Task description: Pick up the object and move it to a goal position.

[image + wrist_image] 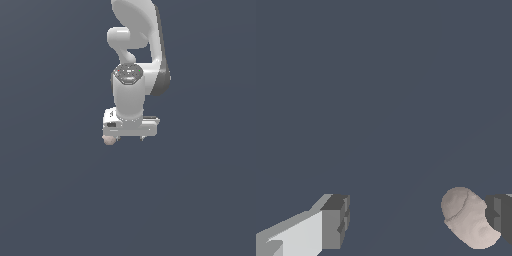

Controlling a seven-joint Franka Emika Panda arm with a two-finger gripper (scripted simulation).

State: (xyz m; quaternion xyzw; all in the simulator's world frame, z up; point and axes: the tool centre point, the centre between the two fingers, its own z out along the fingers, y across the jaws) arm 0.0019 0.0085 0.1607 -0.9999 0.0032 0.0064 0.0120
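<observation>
The jaws (416, 225) stood wide apart, holding nothing, and the object (468, 217), a small pinkish-beige lump, lay not between them but out past the outer side of one finger, well apart from the other. In the exterior view the object (109, 140) peeked out under the gripper's end toward that view's left. Its long axis ran slantwise to the closing line, I judged. No readable writing showed anywhere.

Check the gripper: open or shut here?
Open. In the wrist view the gripper shows a wide gap between its fingers, and the object lies beside one finger, unclamped.
</observation>
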